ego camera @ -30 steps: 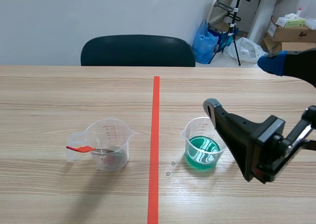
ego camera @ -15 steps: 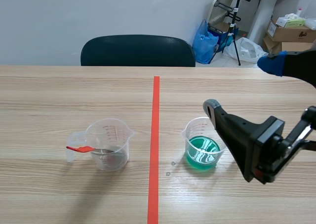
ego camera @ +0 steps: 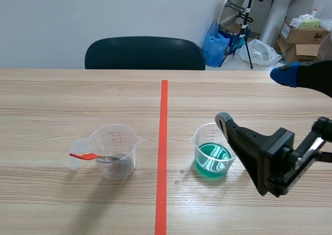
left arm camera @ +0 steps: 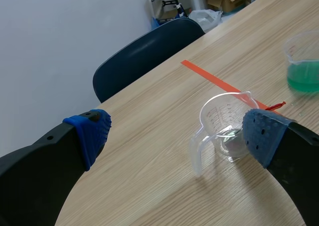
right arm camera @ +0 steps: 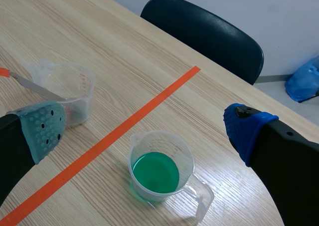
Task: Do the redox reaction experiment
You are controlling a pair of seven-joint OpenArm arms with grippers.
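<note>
Green cup: a clear, thin-walled plastic measuring cup (ego camera: 211, 153), round with a pour spout and a loop handle, is holding a pool of opaque green liquid in its lower part.
Clear cup: a second measuring cup (ego camera: 115, 151) of the same plastic, printed with red scale marks, is sitting at 9 o'clock from the green one, across the tape line (ego camera: 162, 157).
Spatula: a thin grey metal spatula (ego camera: 84, 155) with a flat red handle is leaning in the clear cup, its handle sticking out over the rim toward 9 o'clock.
Table: the pale wood-grain table (ego camera: 62, 105) is carrying both cups, and a dark rounded chair (ego camera: 145, 52) is standing at its far edge.
Right gripper: the right gripper (right arm camera: 143, 127) is hanging spread wide and gripping nothing. The green cup is lying under the gap between its dotted pads (right arm camera: 42, 128), apart from both, handle turned toward the gripper.
Left gripper: the left gripper (left arm camera: 177, 133) is also gaping wide and empty. The clear cup is sitting ahead at about 1 o'clock, partly hidden behind one blue pad. They are not touching.
</note>
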